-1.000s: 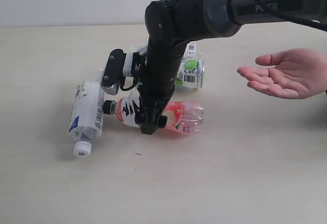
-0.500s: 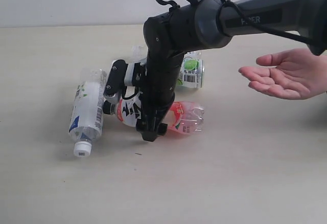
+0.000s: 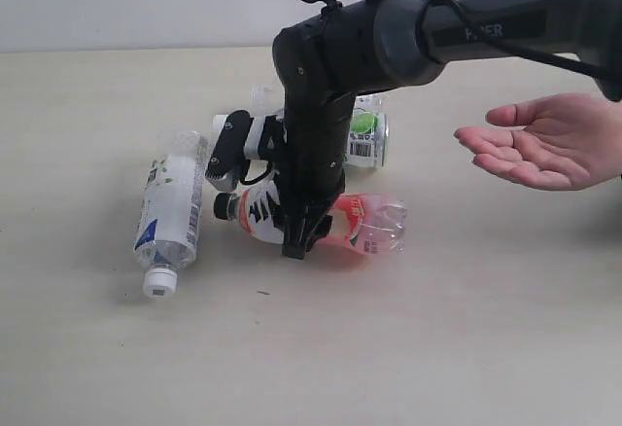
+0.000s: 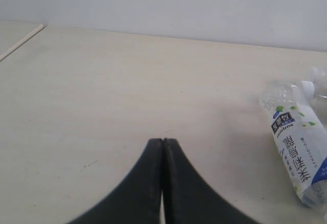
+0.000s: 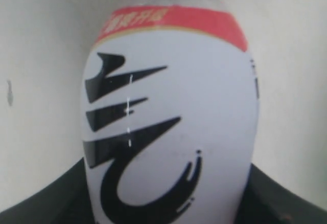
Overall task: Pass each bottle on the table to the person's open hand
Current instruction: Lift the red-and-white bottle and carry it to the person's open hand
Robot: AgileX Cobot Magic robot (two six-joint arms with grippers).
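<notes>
My right gripper [image 3: 296, 241] reaches across to the left of centre and is shut on the pink bottle [image 3: 362, 227] at its black-and-white label [image 5: 168, 106]. The bottle lies level on the table [image 3: 437, 348], black cap pointing left. A white-labelled bottle [image 3: 170, 207] lies to its left, white cap toward the front, and shows again in the left wrist view as the bottle [image 4: 296, 150]. A green-marked bottle [image 3: 367, 136] lies behind the arm, and one more clear bottle [image 3: 260, 101] peeks out further back. My left gripper [image 4: 162, 142] is shut and empty over bare table.
The person's open hand [image 3: 544, 144] is held palm up at the right, above the table. The right arm's dark forearm [image 3: 466, 27] spans the upper right of the exterior view. A pale wall runs behind the table.
The right gripper has moved down and closed on the pink bottle, which has shifted a little to the right. The other bottles and the hand have stayed put.
</notes>
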